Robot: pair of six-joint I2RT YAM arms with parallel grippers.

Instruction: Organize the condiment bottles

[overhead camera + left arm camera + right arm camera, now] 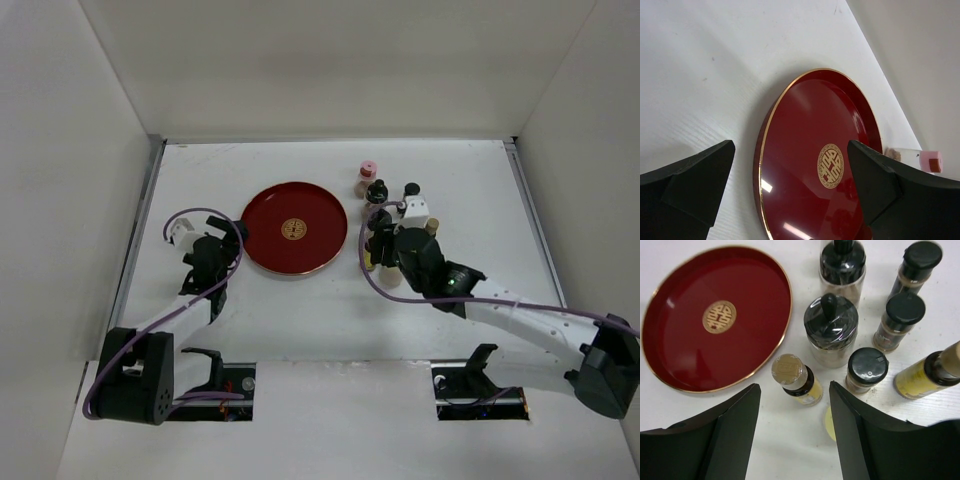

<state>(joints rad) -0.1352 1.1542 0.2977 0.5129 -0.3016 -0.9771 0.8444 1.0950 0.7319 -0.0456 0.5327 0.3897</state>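
Note:
The condiment bottles stand in a cluster (390, 215) right of the round red tray (294, 228). My right gripper (795, 388) is open well above the table. A yellow bottle with a tan cap (791, 374) stands upright at its fingertips, touching neither finger. Behind it are a wide black-lidded jar (831, 330), a small black-capped bottle (866, 371) and another yellow bottle (925, 377) standing upright. A pink-capped bottle (368, 168) stands at the far end of the cluster. My left gripper (790, 150) hangs open over the tray's left rim (760, 150), holding nothing.
More black-capped bottles (905, 315) stand further back on the right. A pale yellow round patch (828, 422) shows partly behind my right finger. White walls enclose the table on three sides. The tray holds nothing.

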